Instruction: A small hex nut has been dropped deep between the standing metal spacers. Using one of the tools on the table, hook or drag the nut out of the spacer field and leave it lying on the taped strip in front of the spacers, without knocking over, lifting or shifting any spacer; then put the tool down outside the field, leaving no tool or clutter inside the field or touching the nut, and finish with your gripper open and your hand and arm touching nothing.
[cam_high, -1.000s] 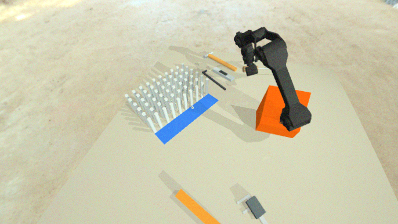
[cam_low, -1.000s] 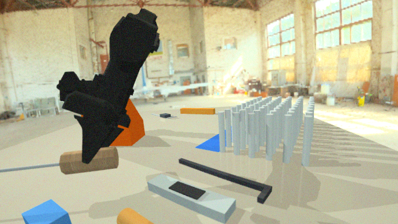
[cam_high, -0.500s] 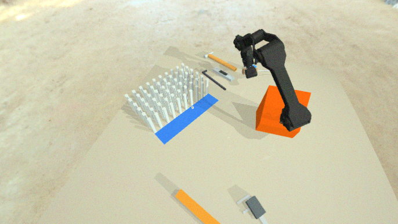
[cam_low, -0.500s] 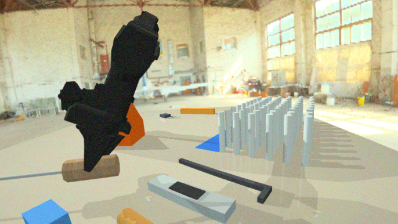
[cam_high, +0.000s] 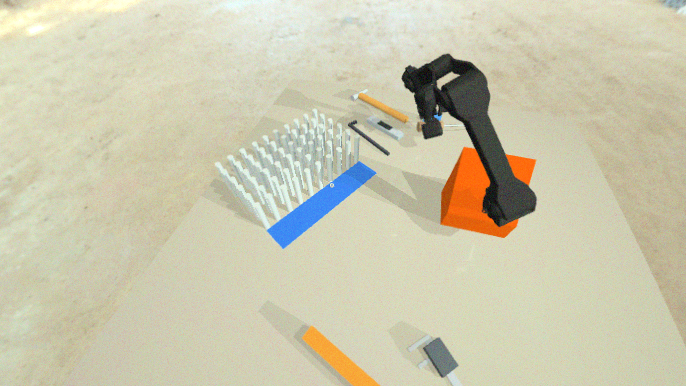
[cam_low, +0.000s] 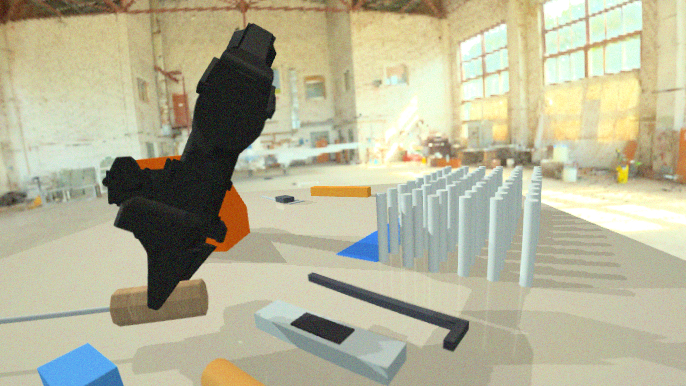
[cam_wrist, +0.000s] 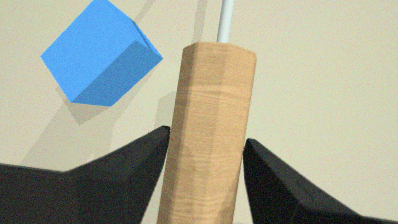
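Wooden-handled tool (cam_high: 421, 126) (cam_low: 195, 299) (cam_wrist: 207, 140) sits pinched between the part-open fingers of the gripper (cam_high: 433, 131) (cam_low: 155, 302) (cam_wrist: 207, 136), near the bench's far edge, while the nut (cam_high: 331, 185) lies on the blue strip (cam_high: 320, 205) (cam_low: 364, 248). I'd lower the handle level, clear of the blue block (cam_high: 438, 118) (cam_low: 80, 367) (cam_wrist: 95, 52), then open gently.

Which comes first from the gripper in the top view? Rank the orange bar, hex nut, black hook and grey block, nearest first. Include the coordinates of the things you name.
1. Grey block (cam_high: 395, 133) (cam_low: 372, 347), just left of the gripper in view.
2. Black hook (cam_high: 370, 138) (cam_low: 385, 300), beyond the block.
3. Hex nut (cam_high: 330, 185), on the blue strip (cam_high: 310, 212) (cam_low: 362, 245).
4. Orange bar (cam_high: 342, 359) (cam_low: 340, 191), at the bottom edge.
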